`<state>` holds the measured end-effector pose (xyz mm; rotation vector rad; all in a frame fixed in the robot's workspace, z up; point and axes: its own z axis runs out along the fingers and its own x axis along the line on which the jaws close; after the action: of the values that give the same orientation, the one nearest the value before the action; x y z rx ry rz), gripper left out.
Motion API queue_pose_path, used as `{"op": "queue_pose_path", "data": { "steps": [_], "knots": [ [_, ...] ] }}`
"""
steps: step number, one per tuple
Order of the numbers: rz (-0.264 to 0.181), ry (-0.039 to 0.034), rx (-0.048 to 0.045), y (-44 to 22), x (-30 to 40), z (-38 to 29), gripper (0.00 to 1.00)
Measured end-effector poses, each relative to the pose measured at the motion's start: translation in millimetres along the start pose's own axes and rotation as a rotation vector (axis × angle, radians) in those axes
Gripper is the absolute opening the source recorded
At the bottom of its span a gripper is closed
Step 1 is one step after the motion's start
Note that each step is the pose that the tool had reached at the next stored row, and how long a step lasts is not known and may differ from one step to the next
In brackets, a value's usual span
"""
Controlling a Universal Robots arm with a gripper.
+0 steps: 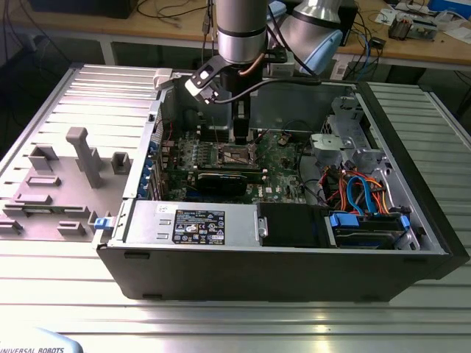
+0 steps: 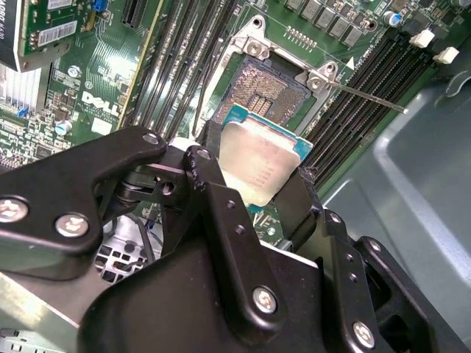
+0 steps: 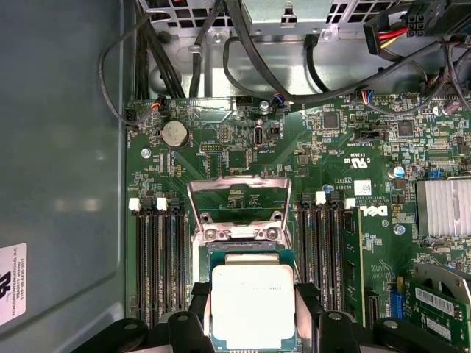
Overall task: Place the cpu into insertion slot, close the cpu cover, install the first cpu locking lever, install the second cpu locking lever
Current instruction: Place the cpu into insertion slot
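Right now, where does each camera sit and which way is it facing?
Exterior view: off the arm, raised beside the open computer case, looking down into it; the arm and gripper show.
First wrist view: on the wrist, looking along the motherboard past the raised cpu cover; the gripper shows, holding the cpu.
Second wrist view: on the wrist, looking over the gripper's black links at the insertion slot.
Shared: both wrist views show the gripped cpu.

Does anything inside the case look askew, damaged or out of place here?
Nothing stands out. The gripper holds the cpu flat and square to the board, close by the bare insertion slot. The cpu cover stands swung open, which fits loading. No damage or loose parts show.
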<state>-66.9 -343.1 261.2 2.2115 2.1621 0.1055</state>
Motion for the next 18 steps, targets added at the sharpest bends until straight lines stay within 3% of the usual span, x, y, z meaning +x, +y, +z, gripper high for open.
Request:
{"op": "queue_pose_path", "data": {
  "steps": [18],
  "knots": [
    [-0.013,0.0009,0.0003,-0.8,-0.1,8.7,0.54]
  ]
}}
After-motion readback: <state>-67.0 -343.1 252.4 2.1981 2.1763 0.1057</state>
